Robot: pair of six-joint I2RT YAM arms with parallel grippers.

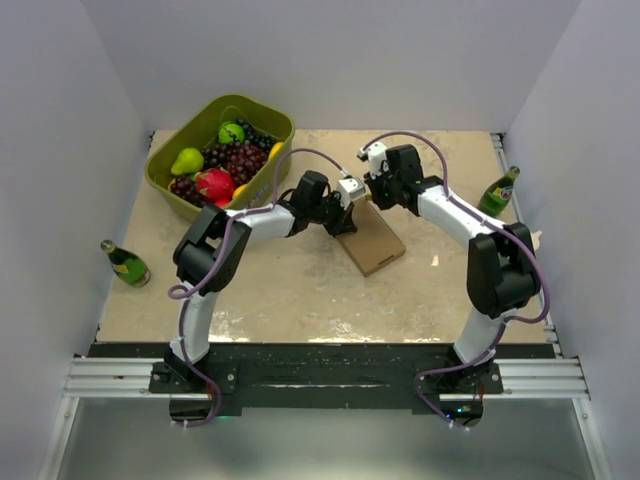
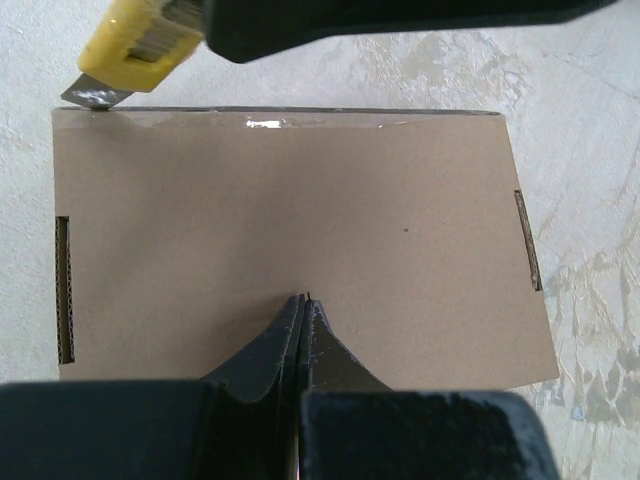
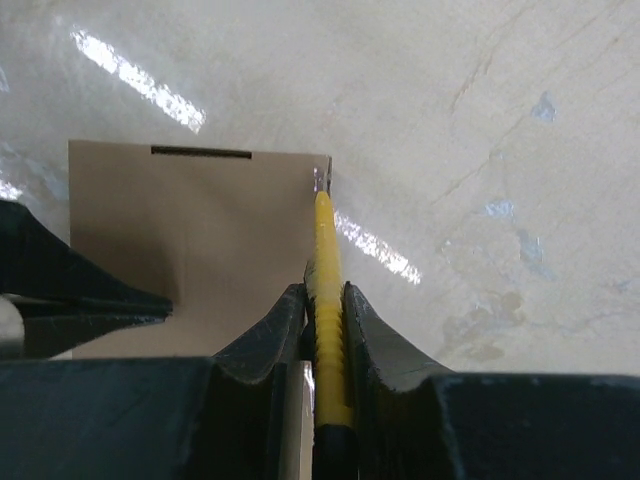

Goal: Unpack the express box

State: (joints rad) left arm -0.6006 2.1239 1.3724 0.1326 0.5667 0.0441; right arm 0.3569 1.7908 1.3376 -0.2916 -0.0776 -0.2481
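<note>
The left hand (image 2: 303,302), fully closed and holding nothing, rests its tips on the box (image 2: 300,200), which lies flat mid-counter (image 2: 585,120). At the box's far taped edge, the right hand (image 3: 325,300) clamps a yellow knife (image 3: 323,240), its blade at the corner.

R gripper (image 3: 324,292) clamped on yellow knife (image 3: 325,245) at express box (image 3: 200,240) edge.
Blade tip at far R corner of box top. L gripper (image 3: 160,302), fingers pinched together, tip on box top at left. Box flat on glossy pale table (image 3: 500,150) w/ glare streaks.
</note>
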